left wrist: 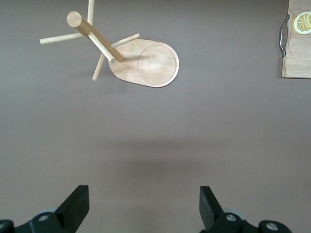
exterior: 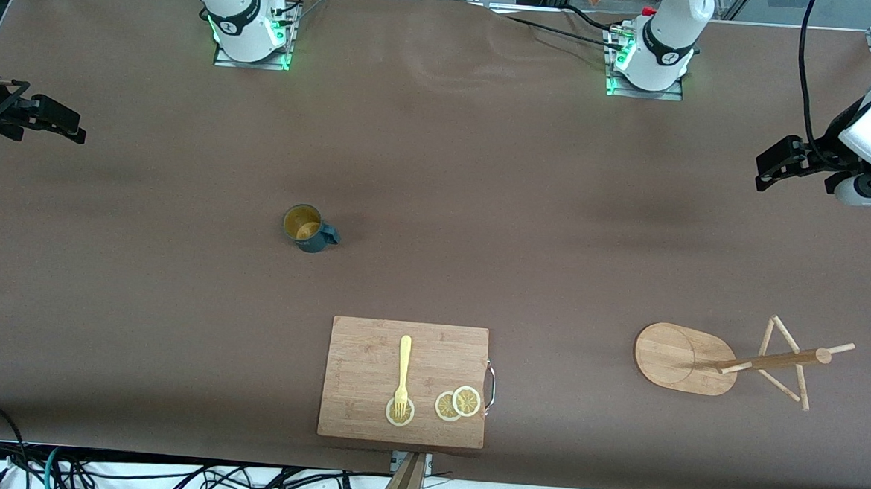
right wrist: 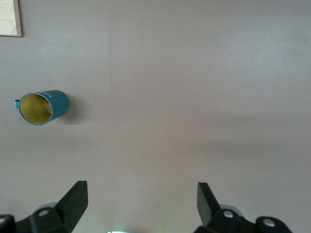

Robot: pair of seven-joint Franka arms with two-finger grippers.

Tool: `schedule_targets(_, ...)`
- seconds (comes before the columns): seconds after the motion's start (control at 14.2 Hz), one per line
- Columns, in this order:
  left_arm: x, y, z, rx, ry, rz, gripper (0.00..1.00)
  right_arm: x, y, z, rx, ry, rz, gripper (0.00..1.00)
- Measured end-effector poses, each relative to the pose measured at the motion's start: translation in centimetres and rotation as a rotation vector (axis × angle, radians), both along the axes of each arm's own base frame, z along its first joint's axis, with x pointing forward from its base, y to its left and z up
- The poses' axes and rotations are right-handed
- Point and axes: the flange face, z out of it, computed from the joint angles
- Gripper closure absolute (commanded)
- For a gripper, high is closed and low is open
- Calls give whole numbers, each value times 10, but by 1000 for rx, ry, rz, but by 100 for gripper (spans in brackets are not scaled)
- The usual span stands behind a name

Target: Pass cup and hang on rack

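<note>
**A:** Start with the front view. Where's your cup?

**B:** You'll find the cup [exterior: 309,228] standing upright on the brown table [exterior: 484,172], toward the right arm's end, farther from the front camera than the cutting board [exterior: 370,360]. The board carries a yellow fork [exterior: 403,369] and three lemon slices [exterior: 457,404]. Your right gripper [exterior: 54,122] hangs over that end's table edge, well apart from the cup, fingers spread and holding nothing.

**A:** And the rack?

**B:** The rack [exterior: 687,358] stands on its oval base toward the left arm's end, beside the board. Your left gripper [exterior: 783,162] hovers over the table edge at that end, spread wide and empty, well apart from the rack.

**A:** Left wrist view?

**B:** You see the rack [left wrist: 146,63] from above, post and pegs leaning toward the lens, and a corner of the cutting board [left wrist: 296,58] with its metal handle [left wrist: 283,35]. Both fingertips [left wrist: 77,204] stand wide apart over bare table.

**A:** Right wrist view?

**B:** The cup [right wrist: 43,107] shows its yellowish inside, well clear of the widely parted fingertips [right wrist: 75,199]. Nothing sits between them.
</note>
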Motion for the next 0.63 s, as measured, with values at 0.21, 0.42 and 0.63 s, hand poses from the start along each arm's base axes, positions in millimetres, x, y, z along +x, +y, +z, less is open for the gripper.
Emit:
schedule_targets(0.21, 0, 0, 0, 0, 0, 0, 0, 1, 0, -1, 1, 1, 5, 1)
schedule_targets(0.42, 0, 0, 0, 0, 0, 0, 0, 1, 0, 0, 1, -1, 8, 1)
schedule_targets(0.63, 0, 0, 0, 0, 0, 0, 0, 1, 1, 0, 1, 0, 10, 1)
